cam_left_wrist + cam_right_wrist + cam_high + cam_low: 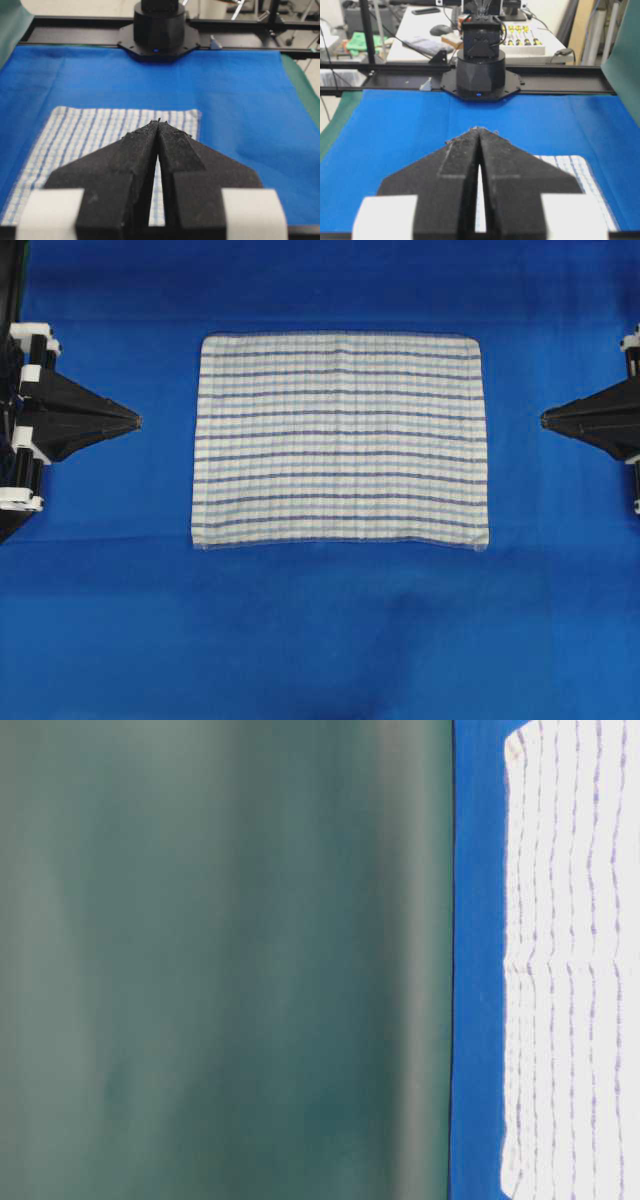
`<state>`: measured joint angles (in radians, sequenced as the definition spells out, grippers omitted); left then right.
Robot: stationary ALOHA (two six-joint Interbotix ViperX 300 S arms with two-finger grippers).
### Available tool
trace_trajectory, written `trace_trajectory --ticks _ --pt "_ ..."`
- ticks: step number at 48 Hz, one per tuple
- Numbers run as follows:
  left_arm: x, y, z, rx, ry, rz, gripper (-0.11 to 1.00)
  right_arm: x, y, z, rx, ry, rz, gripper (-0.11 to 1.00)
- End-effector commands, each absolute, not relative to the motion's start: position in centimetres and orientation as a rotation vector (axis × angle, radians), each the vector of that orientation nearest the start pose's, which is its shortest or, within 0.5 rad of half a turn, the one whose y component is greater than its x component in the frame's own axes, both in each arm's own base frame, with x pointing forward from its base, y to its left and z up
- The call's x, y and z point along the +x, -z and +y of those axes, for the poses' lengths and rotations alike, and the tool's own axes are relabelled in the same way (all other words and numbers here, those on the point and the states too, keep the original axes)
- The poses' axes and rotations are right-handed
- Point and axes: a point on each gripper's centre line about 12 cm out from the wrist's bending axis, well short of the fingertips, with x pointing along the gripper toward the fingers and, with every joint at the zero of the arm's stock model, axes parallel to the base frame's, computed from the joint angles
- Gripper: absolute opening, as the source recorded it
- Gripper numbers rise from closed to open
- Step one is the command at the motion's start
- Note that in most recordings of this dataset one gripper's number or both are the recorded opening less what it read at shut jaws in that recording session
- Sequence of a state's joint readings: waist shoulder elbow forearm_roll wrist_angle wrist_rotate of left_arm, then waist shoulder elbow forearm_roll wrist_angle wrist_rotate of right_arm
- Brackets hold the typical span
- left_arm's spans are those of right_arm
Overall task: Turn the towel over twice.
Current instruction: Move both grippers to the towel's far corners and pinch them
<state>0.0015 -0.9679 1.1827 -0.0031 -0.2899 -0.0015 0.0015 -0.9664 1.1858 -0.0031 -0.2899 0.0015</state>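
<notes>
**Striped cloth flat and untouched, both grippers closed at the sides**

White cotton with thin dark-blue and light-blue stripes, the large rectangular towel [340, 440] lies spread flat in the centre of the overhead frame, slightly above the middle, its edges straight and its corners square. It rests on the plain solid-blue table covering [320, 640], which fills the rest of that frame. In the table-level view the towel [570, 960] sits along the right edge, with a faint crease across its middle.

At the left edge of the overhead frame, the black left gripper [132, 422] points toward the towel, well apart from it, jaws pressed together and holding nothing. At the right edge, the black right gripper [546, 419] mirrors it, likewise closed and empty. From the left wrist view the gripper [158, 121] tips meet over the towel's far end.

Neither flip looks begun. To do the first well, each gripper would probably need to spread its jaws, pinch one corner of the same long edge, lift together and carry that edge over the opposite one, keeping the cloth taut so it lands flat rather than bunched.

No containers appear on the covering.
</notes>
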Motion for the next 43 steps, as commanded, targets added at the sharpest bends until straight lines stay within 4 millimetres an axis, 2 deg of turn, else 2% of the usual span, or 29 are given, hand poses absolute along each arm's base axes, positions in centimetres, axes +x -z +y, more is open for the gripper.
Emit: trace_trajectory --ticks 1,12,31,34,38,43 --pt "19.9 -30.0 0.1 0.001 -0.007 -0.101 0.0 20.2 -30.1 -0.2 -0.017 0.011 -0.095 0.0" --pt "20.3 -29.4 1.4 0.028 -0.07 -0.074 0.0 20.4 -29.9 -2.5 -0.005 0.121 -0.038 0.0" --pt "21.5 -25.9 7.1 0.008 -0.322 0.083 0.02 20.9 -26.3 -7.7 0.067 0.354 0.12 0.0" --pt "21.7 -25.2 7.7 0.007 -0.342 0.106 0.1 21.2 -25.4 -8.4 0.077 0.382 0.156 0.01" --pt "21.9 -24.2 8.5 0.002 -0.372 0.134 0.28 21.5 -24.1 -9.5 0.092 0.421 0.213 0.03" --pt "22.1 -22.9 9.7 -0.004 -0.414 0.157 0.59 22.0 -22.0 -11.2 0.119 0.473 0.298 0.32"
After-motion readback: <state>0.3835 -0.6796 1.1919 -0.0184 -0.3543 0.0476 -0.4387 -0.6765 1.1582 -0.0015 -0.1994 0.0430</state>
